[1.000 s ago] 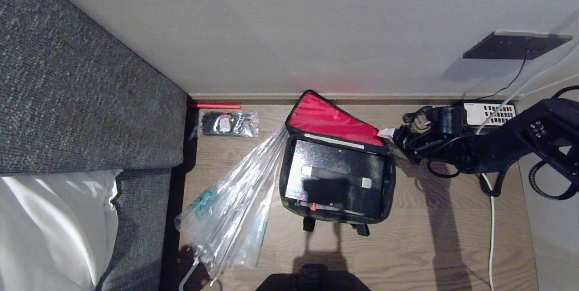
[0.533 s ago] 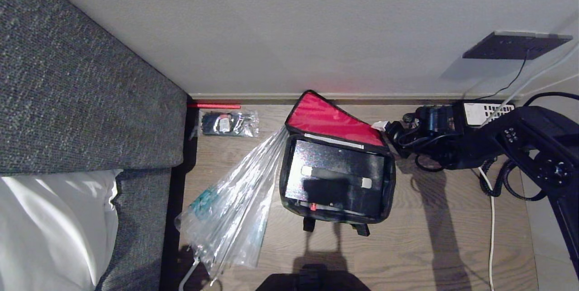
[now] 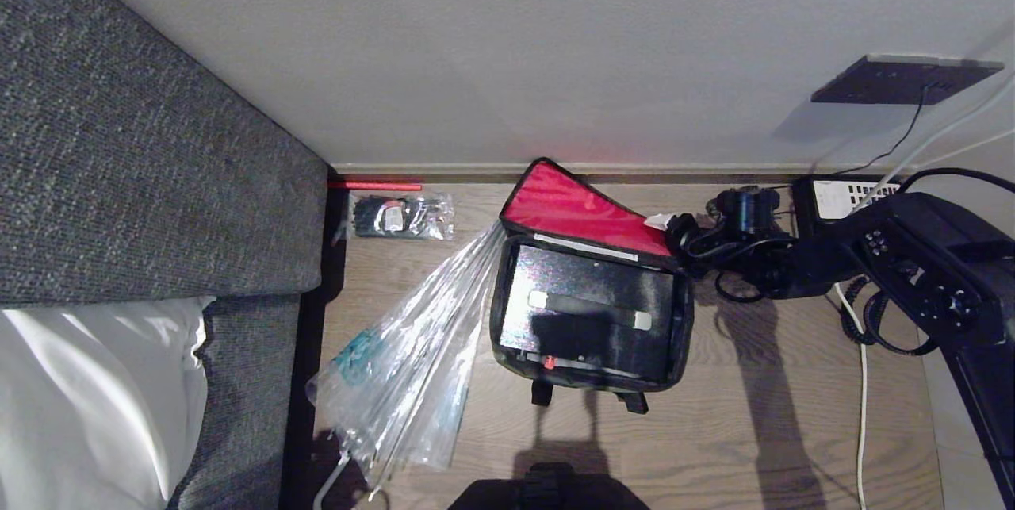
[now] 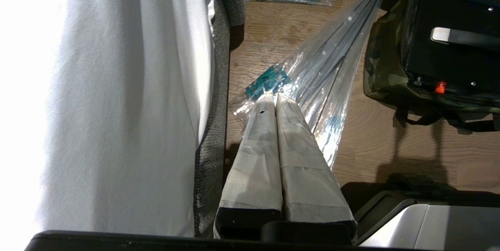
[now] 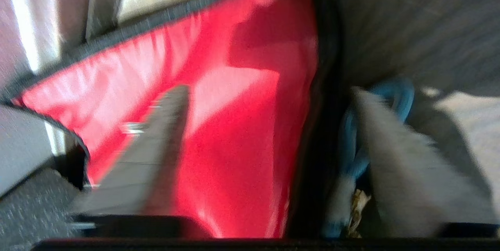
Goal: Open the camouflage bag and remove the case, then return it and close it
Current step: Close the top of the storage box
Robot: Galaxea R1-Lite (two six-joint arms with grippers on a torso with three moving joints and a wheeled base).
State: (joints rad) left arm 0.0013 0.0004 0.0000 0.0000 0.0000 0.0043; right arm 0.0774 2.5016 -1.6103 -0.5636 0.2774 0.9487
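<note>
Bag (image 3: 591,312) on floor by wall, red flap (image 3: 575,212) up, case (image 3: 587,308) lying inside. Right gripper (image 3: 664,226) at flap's right edge, fingers (image 5: 164,145) spread, one either side of the edge (nothing pinched yet). To close: pinch black edging, swing flap down over case. Left gripper (image 4: 275,100) parked, fingers together

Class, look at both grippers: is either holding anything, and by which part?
Nothing is held. The right gripper straddles the camouflage bag's red flap edge, open; the left gripper is shut and empty.
</note>
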